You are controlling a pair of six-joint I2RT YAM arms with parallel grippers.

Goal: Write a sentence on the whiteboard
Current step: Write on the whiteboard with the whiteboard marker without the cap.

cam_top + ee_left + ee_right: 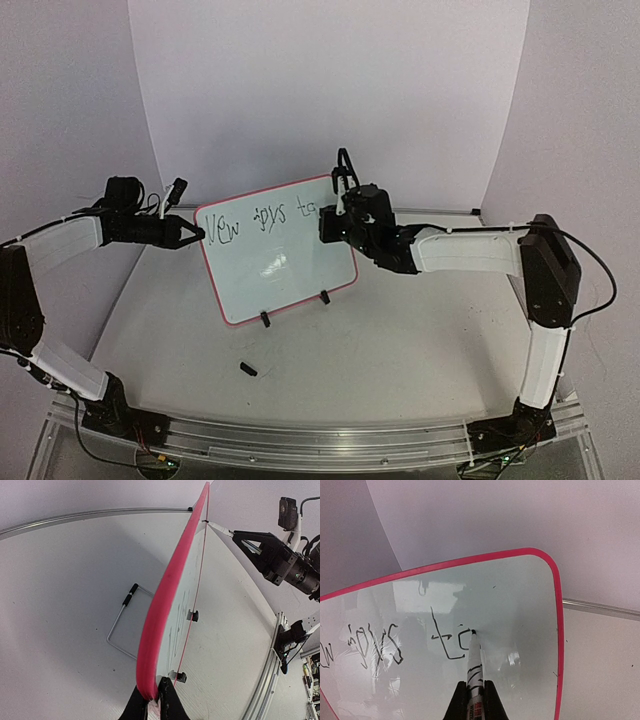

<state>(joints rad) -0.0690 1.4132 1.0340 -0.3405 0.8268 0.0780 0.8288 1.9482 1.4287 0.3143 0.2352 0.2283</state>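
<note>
The table [400, 340] carries the whiteboard [280, 270] near its middle, standing on two small black feet [265, 320] and leaning back on a wire stand [122, 625]. It looks like a thin, stiff and light panel with a slick face, so it would likely tip or slide under pen pressure unless braced. The pink rim is the sensible place to grip it, clear of the ink, which would probably smear if touched.

The left gripper [192, 235] does that: at the board's 10 o'clock corner its fingers [170, 705] are pinched closed on the rim. The right gripper [335, 222] comes in from 3 o'clock, at the board's 2 o'clock corner. It is clamped around a marker [473, 665] whose tip touches the face. The marker looks light and smooth, and it is held well back from the writing end.

The sentence [265, 222] runs along the top edge and reads "New joys to", in thin, shaky black letters; the tip rests at the "o". I judge there are more words to write. The marker's barrel has black stripes and red print, too blurred to read.

A small black piece [247, 368], perhaps the cap, lies on the table at the board's 6 o'clock.
</note>
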